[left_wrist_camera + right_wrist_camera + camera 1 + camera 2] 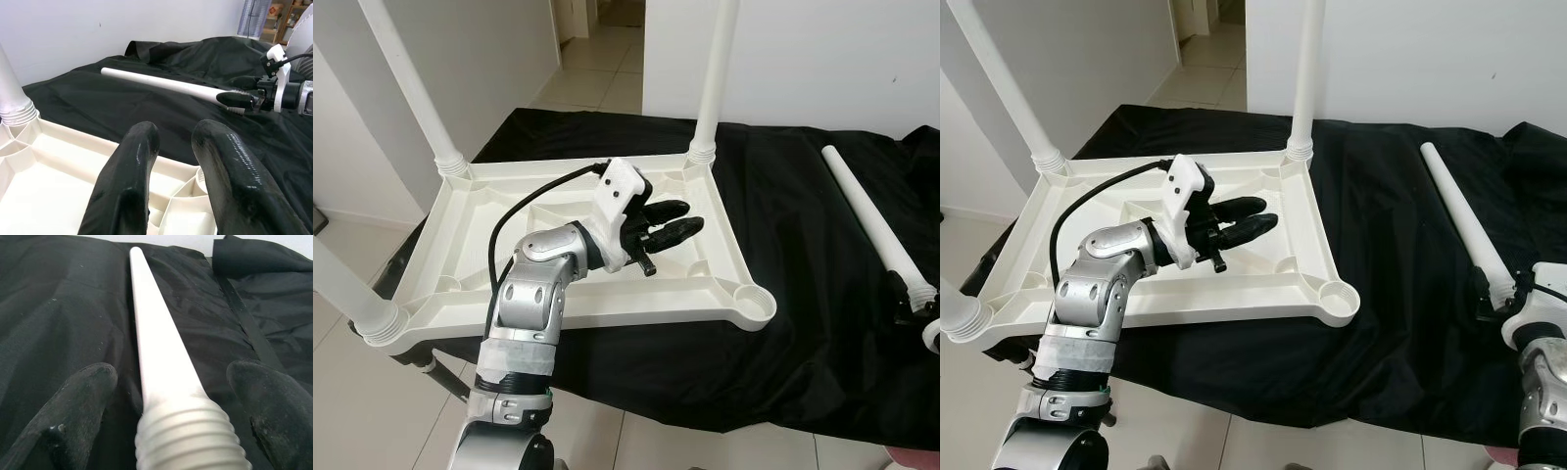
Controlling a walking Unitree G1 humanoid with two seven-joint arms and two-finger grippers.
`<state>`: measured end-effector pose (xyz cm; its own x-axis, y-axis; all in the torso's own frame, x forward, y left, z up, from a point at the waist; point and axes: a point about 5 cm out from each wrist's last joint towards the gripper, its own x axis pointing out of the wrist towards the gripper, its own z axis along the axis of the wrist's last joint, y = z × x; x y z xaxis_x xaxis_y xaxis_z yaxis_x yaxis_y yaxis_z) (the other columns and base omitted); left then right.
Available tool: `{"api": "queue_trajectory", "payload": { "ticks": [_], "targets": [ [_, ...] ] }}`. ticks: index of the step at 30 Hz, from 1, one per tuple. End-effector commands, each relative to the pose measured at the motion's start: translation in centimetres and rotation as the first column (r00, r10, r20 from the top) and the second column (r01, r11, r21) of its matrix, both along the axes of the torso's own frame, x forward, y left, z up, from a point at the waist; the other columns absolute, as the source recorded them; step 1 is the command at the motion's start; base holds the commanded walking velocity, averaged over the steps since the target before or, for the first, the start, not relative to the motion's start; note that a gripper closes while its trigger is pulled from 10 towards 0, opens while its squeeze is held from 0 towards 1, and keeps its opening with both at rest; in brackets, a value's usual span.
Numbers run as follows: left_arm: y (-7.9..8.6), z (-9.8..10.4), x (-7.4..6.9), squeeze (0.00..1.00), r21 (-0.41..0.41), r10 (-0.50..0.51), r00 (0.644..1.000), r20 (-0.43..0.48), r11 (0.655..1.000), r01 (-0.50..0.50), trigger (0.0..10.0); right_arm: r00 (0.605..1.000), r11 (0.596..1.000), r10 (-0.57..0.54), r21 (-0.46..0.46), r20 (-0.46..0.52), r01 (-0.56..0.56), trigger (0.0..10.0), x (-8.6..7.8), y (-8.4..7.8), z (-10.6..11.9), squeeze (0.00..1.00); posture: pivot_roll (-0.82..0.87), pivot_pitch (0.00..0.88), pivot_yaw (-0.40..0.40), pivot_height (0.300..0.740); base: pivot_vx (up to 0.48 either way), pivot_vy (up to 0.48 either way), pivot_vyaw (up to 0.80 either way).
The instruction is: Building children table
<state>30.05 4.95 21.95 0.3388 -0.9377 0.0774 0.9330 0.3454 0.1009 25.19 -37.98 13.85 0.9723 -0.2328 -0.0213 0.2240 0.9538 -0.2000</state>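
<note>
The children's table top [460,230], a white moulded plastic tray lying upside down, rests on the left half of a desk [803,323] draped in black cloth, with three legs already standing in its corners: one at the near left [352,294], one at the far left [416,93] and one at the far right [717,78]. The near-right socket [752,302] is still vacant. The left tool [674,223] hovers above the tray's ribbed underside, its two black fingers [132,171] a little apart and gripping nothing. To the right, the fourth leg [1459,217] lies loose on the cloth, tapered end pointing far, threaded end near. The right tool [171,401] sits at that threaded end, fingers spread wide on either side of the ribbed collar; whether the pads touch the plastic is hard to judge from these angles.

The step in hand appears to be picking up this last leg. Doing it well probably means closing squarely just above the threads, where the shaft is thickest, so the smooth taper cannot slip. The leg should then be tipped upright, carried left to the vacant socket and started straight, since a tilted entry would likely cross the threads. The left tool could press down on the tray to stop it turning.
</note>
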Motion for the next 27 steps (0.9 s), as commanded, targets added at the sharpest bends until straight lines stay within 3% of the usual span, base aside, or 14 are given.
{"api": "queue_trajectory", "payload": {
  "ticks": [1,11,19,20,23,24,27],
  "targets": [
    [0.9,0.6,1.3,0.0,-0.031,0.3,0.954,-0.009,0.953,-0.3,10.0,0.999,0.999,0.04,0.026,-0.028,-0.039,10.0,0.2,0.4,-0.8,0.0,-0.08,0.011,0.076,0.74,0.0,0.0,0.0],
    [1.4,0.9,1.3,0.0,-0.017,0.315,0.949,0.003,0.949,-0.315,10.0,0.993,0.993,0.081,0.094,-0.084,-0.073,10.0,0.6,1.7,-3.6,0.0,-0.05,0.009,0.081,0.74,0.0,0.0,0.0],
    [1.6,0.9,1.3,0.0,-0.013,0.323,0.947,0.0,0.946,-0.323,10.0,0.996,0.993,0.072,0.1,-0.061,-0.066,10.0,1.3,2.0,-3.6,0.0,-0.04,0.008,0.083,0.74,0.0,0.0,0.0],
    [1.7,0.8,1.1,0.0,0.002,0.315,0.949,0.009,0.949,-0.315,10.0,0.997,0.992,0.068,0.106,-0.048,-0.063,3.3,1.5,2.1,-3.6,0.0,-0.03,0.006,0.081,0.74,0.0,0.0,0.0],
    [1.8,0.7,1.0,0.0,0.02,0.303,0.953,0.02,0.953,-0.304,10.0,0.997,0.992,0.062,0.111,-0.034,-0.058,3.3,1.6,2.2,-3.5,0.0,-0.03,0.006,0.081,0.74,0.0,0.0,0.0],
    [1.9,0.5,0.9,0.0,0.032,0.291,0.957,0.015,0.956,-0.292,10.0,0.998,0.992,0.058,0.116,-0.024,-0.055,0.0,1.7,2.2,-3.5,0.0,-0.02,0.004,0.08,0.74,0.0,0.0,0.0],
    [2.0,0.4,0.7,0.0,0.043,0.271,0.962,0.005,0.961,-0.271,10.0,0.998,0.991,0.057,0.12,-0.011,-0.055,0.0,1.9,2.3,-3.5,0.0,-0.02,0.004,0.08,0.74,0.0,0.0,0.0]
  ]
}}
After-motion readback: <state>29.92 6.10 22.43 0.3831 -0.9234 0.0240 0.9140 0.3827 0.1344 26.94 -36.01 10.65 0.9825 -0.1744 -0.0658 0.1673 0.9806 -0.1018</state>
